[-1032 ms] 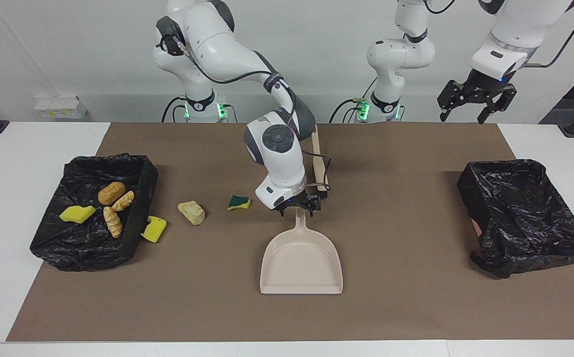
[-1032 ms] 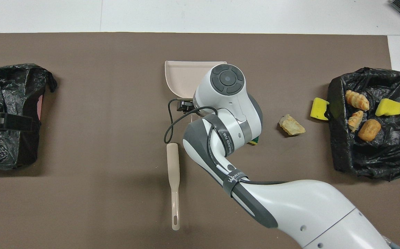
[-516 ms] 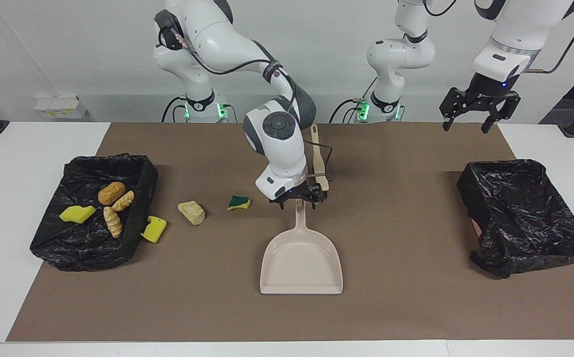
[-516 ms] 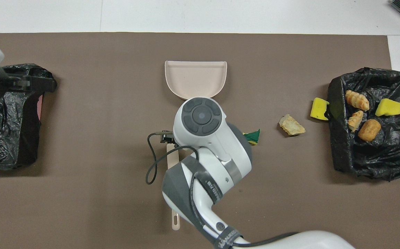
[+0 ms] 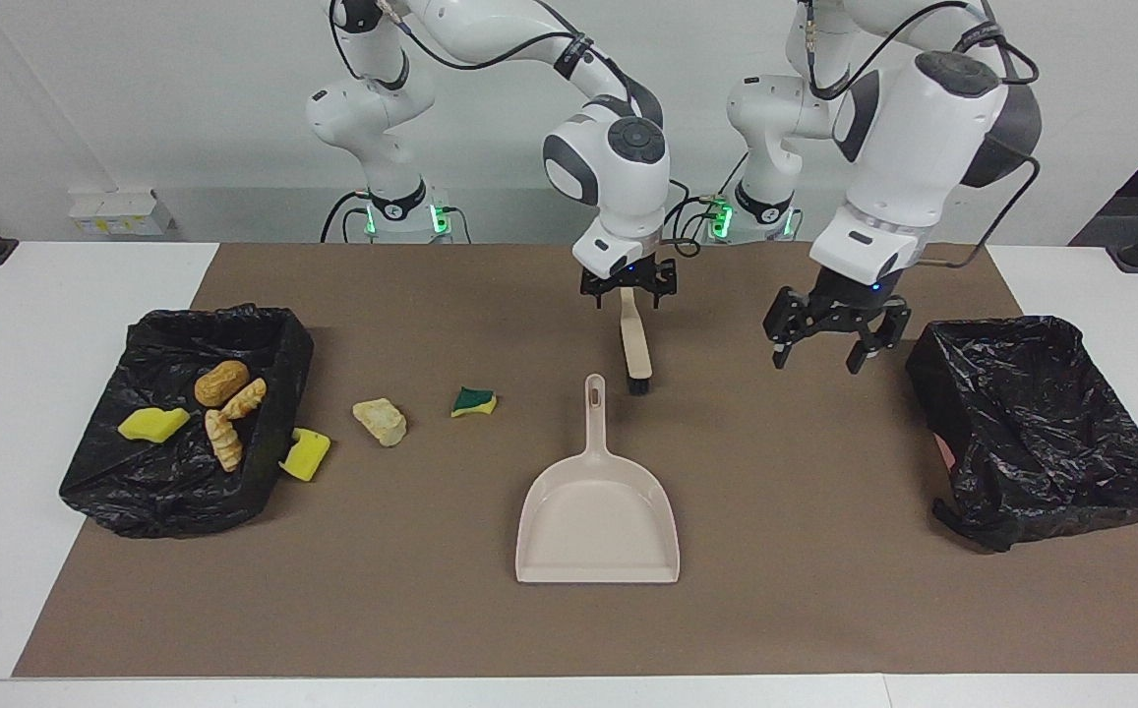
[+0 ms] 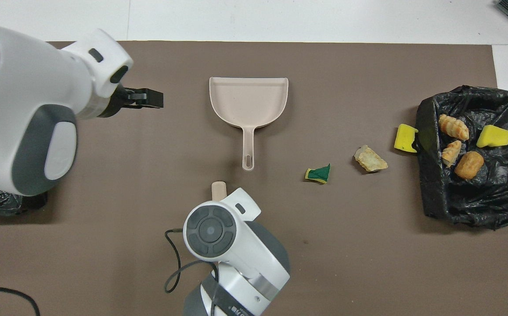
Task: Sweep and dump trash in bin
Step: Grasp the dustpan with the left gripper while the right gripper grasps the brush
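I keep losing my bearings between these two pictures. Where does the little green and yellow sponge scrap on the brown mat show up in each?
Facing view: green and yellow sponge scrap left of centre, beside the dustpan's handle tip.
Overhead view: same scrap right of centre.
Shared landmark: the beige plastic dustpan; the scrap lies on its right-arm side, before the pale crumbly chunk.

You're seeing bare mat lying open around the dustpan (image 5: pixel 596 511); the brush (image 5: pixel 634 344) is sitting at its twelve o'clock, the green sponge (image 5: pixel 474 400) near ten.

Robot lab (two arms (image 5: pixel 618 147), brown mat (image 5: pixel 785 590))
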You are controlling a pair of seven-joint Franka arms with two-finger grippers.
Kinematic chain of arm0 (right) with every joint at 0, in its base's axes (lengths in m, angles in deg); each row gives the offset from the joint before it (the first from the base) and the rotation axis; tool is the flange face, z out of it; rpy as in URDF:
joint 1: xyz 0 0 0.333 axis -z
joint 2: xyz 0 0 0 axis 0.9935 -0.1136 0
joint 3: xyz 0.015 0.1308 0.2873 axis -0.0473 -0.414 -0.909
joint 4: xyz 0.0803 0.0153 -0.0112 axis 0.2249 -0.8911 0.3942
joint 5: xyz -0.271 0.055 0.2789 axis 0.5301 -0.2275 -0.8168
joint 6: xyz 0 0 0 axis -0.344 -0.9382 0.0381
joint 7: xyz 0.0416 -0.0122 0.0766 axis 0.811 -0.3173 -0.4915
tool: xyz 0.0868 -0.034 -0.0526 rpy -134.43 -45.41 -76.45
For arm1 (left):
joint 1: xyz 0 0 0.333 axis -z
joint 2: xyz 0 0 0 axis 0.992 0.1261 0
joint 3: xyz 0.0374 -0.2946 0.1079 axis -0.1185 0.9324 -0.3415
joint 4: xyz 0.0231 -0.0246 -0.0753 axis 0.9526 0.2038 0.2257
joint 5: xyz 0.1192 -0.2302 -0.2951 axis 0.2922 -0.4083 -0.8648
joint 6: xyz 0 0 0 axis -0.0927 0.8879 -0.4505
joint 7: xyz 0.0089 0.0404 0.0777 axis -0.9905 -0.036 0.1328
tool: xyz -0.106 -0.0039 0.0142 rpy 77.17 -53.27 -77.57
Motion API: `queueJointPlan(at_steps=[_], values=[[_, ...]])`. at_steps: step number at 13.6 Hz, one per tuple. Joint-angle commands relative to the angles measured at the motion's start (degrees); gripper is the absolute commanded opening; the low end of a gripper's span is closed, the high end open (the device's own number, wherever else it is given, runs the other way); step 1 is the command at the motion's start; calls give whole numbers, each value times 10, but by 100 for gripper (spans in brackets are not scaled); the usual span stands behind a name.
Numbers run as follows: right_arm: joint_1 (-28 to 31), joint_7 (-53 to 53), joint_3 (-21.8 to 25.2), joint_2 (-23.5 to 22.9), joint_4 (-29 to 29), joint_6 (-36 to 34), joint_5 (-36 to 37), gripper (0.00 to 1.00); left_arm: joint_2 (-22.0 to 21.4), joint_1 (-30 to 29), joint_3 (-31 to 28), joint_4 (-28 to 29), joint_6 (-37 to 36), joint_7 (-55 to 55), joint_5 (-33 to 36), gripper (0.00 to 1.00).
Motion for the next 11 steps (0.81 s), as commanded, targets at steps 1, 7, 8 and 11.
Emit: queueJointPlan(at_steps=[1,7,8,11], values=[[-34,38,5,28,-61,26,-3,100,55,49,-9,-31,16,-57,9,100],[-37,36,3,43,-98,46,-3,55,136,126,-8,-51,72,-136,3,100],[-36,33,3,42,-98,47,-3,41,134,129,-7,-46,70,-136,3,100],[-31,30,3,43,-99,35,-5,0,135,150,-7,-13,97,-161,2,100]])
